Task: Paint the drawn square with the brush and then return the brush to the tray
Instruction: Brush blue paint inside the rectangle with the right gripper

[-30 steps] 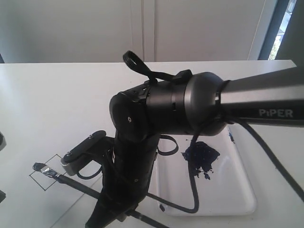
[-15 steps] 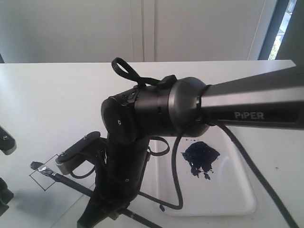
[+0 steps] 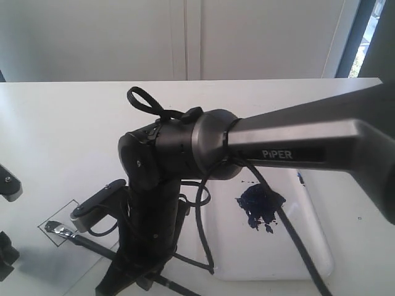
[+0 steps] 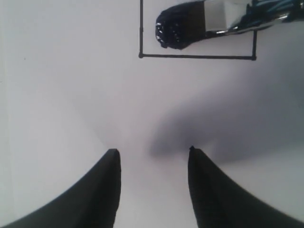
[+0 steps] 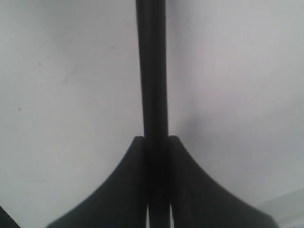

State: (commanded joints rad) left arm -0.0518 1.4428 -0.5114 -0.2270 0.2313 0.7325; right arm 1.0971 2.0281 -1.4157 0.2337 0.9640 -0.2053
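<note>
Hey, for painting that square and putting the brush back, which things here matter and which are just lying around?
In the job: square, brush, tray, paint blot, right gripper holding the brush.
Just there: left gripper, open and empty; table.

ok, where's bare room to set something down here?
Free: far strip of the table behind the right arm; the tray in front of the paint blot, under a hanging cable. Crowded: around the drawn square, with the brush, right gripper and left gripper close.
</note>
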